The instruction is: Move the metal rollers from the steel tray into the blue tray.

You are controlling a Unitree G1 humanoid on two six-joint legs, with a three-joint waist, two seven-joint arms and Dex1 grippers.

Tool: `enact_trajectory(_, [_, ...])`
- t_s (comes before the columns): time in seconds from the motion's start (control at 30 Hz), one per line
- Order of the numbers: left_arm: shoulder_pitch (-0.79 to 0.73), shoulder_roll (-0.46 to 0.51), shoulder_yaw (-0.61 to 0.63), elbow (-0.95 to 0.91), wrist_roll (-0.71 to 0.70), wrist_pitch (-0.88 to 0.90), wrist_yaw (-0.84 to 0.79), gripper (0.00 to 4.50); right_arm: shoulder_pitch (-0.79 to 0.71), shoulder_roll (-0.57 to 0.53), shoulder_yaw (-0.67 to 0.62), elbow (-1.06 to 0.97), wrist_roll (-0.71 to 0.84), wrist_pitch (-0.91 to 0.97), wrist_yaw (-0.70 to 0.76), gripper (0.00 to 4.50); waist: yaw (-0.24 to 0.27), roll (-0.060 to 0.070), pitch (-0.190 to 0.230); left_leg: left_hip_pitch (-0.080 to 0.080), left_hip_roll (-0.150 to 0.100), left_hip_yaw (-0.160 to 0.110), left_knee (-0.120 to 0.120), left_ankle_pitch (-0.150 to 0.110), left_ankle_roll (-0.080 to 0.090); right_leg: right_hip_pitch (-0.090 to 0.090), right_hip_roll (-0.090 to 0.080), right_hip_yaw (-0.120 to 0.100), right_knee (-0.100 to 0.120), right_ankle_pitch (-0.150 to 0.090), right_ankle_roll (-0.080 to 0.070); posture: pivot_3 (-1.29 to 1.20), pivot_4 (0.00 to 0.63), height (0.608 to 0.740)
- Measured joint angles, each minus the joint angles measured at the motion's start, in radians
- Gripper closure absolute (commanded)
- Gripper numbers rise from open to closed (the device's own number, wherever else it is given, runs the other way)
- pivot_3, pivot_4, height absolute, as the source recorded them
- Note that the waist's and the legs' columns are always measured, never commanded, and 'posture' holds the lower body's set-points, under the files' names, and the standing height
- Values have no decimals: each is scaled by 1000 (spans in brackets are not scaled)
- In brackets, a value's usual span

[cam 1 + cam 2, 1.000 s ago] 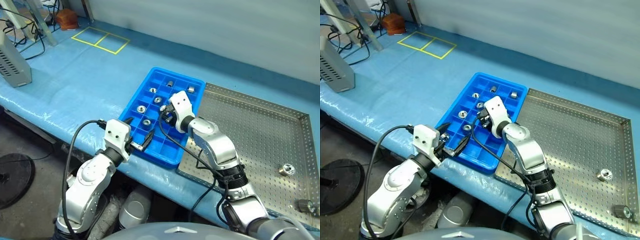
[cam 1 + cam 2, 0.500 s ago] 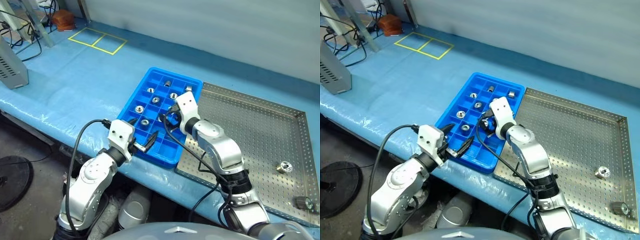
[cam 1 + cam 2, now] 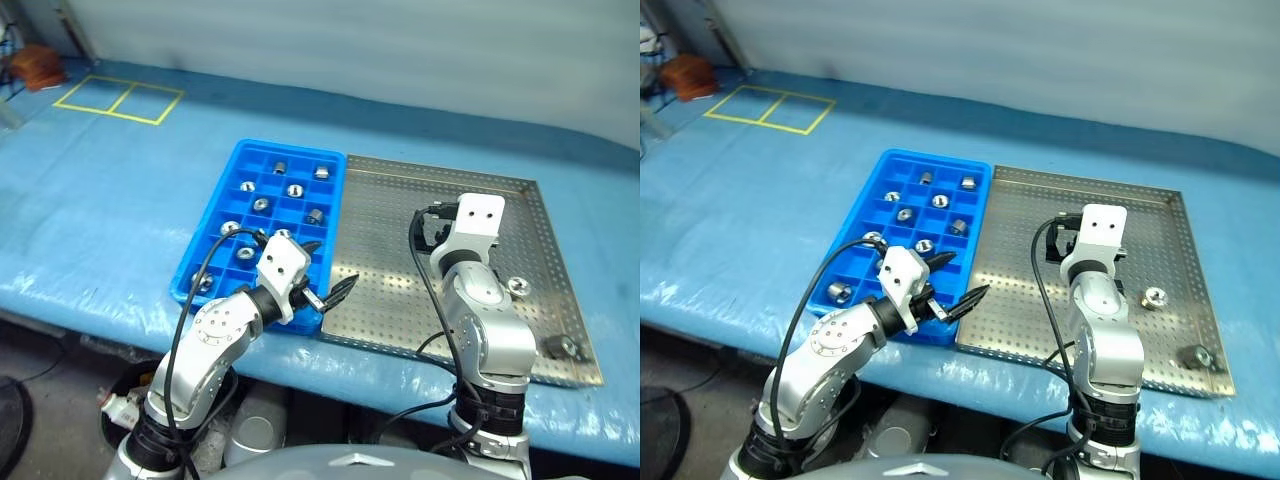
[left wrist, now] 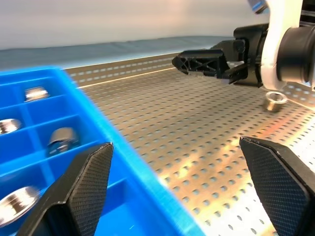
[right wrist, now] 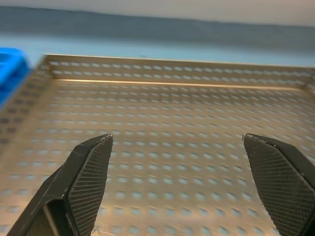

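The right gripper (image 3: 1065,232) hovers over the large square perforated steel tray (image 3: 1040,285) with its two black fingers spread wide and nothing between them, apparently positioned for the next pick. Two small shiny metal rollers (image 3: 1154,297) lie on that tray, toward its right side. The left gripper (image 3: 955,280), also spread and empty, waits over the tray's left rim. Left of the tray, touching it, the bright blue gridded plastic tray (image 3: 862,238) already holds several rollers in separate compartments.
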Motion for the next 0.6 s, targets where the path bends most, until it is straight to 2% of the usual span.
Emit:
enact_trajectory(0.1, [-17, -4, -24, 17, 0, -3, -15, 0, 6, 48, -11, 3, -31, 17, -73, 46, -73, 1, 0, 2, 0, 1, 0, 1, 1, 1, 0, 3, 1, 0, 0, 91, 150, 740])
enact_trajectory(0.17, [-26, -10, -35, 26, -2, -4, -28, 0, 4, 56, -22, 13, -57, 15, -129, 46, -104, 1, 0, 5, -1, 1, -1, 1, 1, 4, 0, 4, 1, 0, 0, 91, 150, 740])
enact_trajectory(0.23, [-37, -12, -46, 32, -4, -4, -36, 0, -4, 62, -40, 54, -74, 11, -184, 46, -131, 1, 0, 15, -1, 1, -2, 1, 1, 13, 0, 4, 0, -1, 0, 91, 150, 740])
enact_trajectory(0.4, [-53, -33, -68, 43, -5, -6, -51, 0, -105, 93, -101, 201, -74, -45, -282, 46, -164, 2, 0, 18, 0, 0, -1, 2, 4, 13, 0, 7, 2, 1, 0, 58, 150, 740])
enact_trajectory(0.6, [-57, -40, -75, 51, -4, -6, -53, 0, -182, 123, -137, 342, -42, -104, -313, 46, -170, 2, 0, 17, -2, -1, -3, 2, 4, 13, 0, 9, 1, 1, 0, 88, 150, 740])
